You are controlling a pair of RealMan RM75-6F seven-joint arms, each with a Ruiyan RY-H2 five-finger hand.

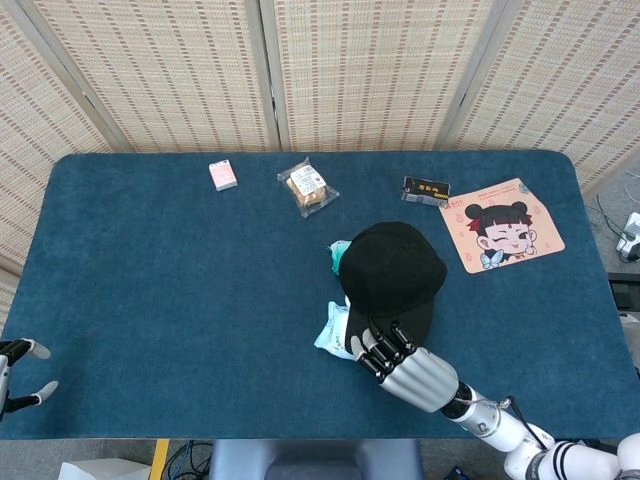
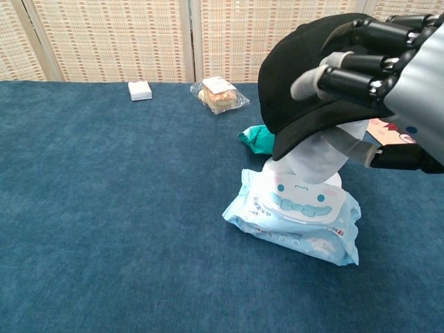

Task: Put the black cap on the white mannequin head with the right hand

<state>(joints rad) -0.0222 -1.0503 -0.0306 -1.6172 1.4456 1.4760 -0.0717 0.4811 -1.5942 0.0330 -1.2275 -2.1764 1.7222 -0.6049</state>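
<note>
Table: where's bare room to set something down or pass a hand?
The widest bare patch is the blue table between the pink box, the left hand and the wipes pack. The right front corner is bare too. It is crowded mid-right: black cap, right hand, snack bag, cartoon mat.

the right hand (image 1: pixel 405 365) has a ribbed silver-grey back, black fingers (image 2: pixel 361 55) with grey bands and pale grey tips (rather like a glove of metal and rubber). behind it runs a white arm (image 1: pixel 520 452) with a black ring and a thin dark cable. the left hand (image 1: pixel 15 375) shows dark fingers with light tips.
</note>
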